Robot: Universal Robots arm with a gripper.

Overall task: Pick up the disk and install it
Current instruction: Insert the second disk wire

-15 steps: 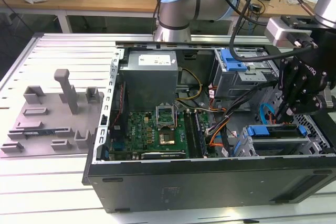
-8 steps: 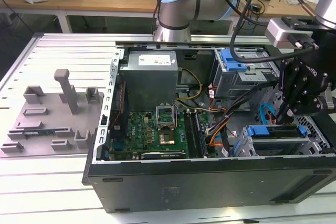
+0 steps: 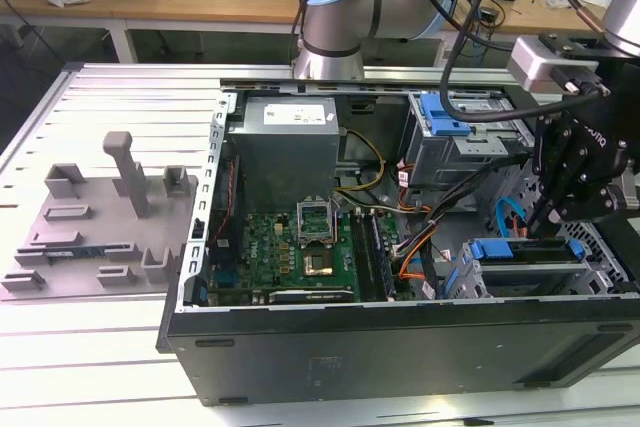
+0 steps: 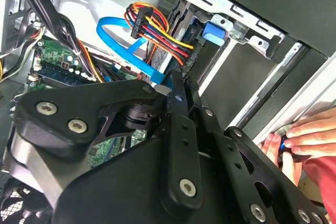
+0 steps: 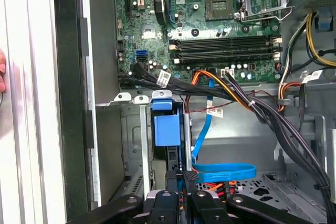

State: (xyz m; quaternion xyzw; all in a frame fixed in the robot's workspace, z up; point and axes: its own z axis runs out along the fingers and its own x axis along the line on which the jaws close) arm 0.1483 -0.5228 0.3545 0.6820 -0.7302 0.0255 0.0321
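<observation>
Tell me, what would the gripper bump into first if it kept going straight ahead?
Probably the disk, the blue-framed drive standing in its bay right ahead of the gripper. Depth is hard to judge; they may already touch.

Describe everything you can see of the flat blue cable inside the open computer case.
The flat blue cable looks like a thin, glossy plastic ribbon. In the first wrist view it drops from the motherboard edge beside orange and black wires, then folds into a flat loop low in the case. In the second wrist view it curves beside the multicoloured power wires. Its ends are hidden.
</observation>
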